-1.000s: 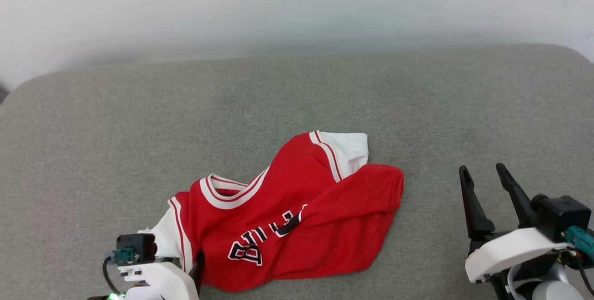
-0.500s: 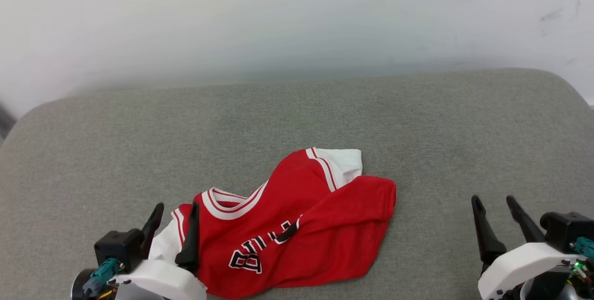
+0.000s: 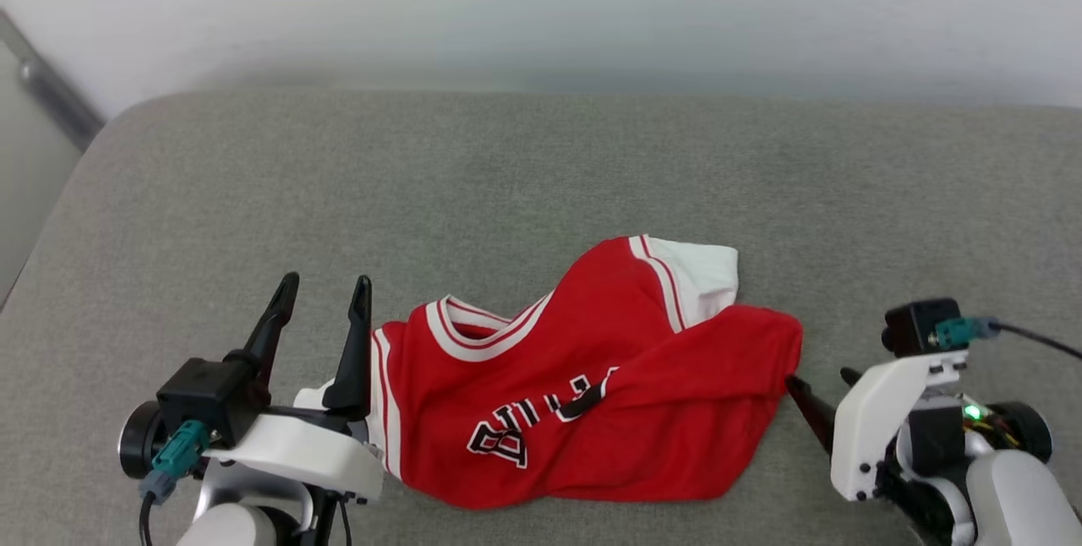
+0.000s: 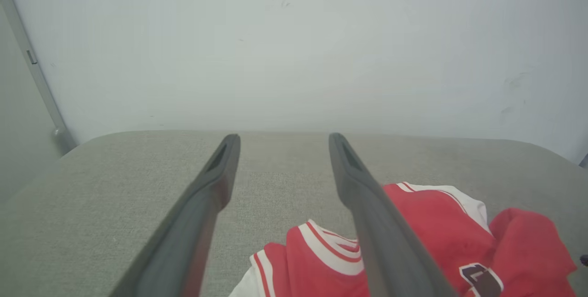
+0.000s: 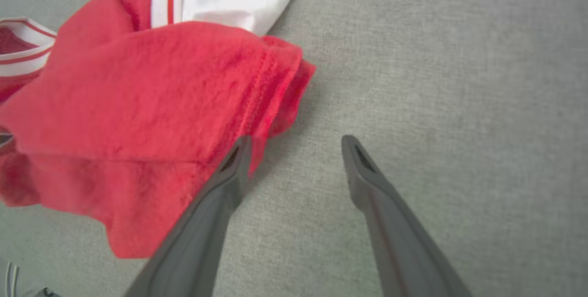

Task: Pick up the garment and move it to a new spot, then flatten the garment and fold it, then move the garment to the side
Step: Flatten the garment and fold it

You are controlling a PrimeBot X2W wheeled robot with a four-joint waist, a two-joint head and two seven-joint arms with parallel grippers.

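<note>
The bright red jersey top with white striped sleeves (image 3: 592, 394) lies in a crumpled heap on the soft gray cloth cushion (image 3: 541, 174), between the two grippers. Its white and red collar is toward the left, one white sleeve sticks out at the far side, and its black letters show on the front. The lower part is folded over itself. The left gripper (image 3: 326, 281) is high above the top's left edge, with its two dark fingers spread apart and nothing between them. The right gripper (image 3: 818, 377) is low at the top's right edge. Its fingers are spread apart too, and one fingertip is right at the red hem. I cannot tell if it touches. A plain white wall (image 3: 541, 5) is behind the cushion.
</note>
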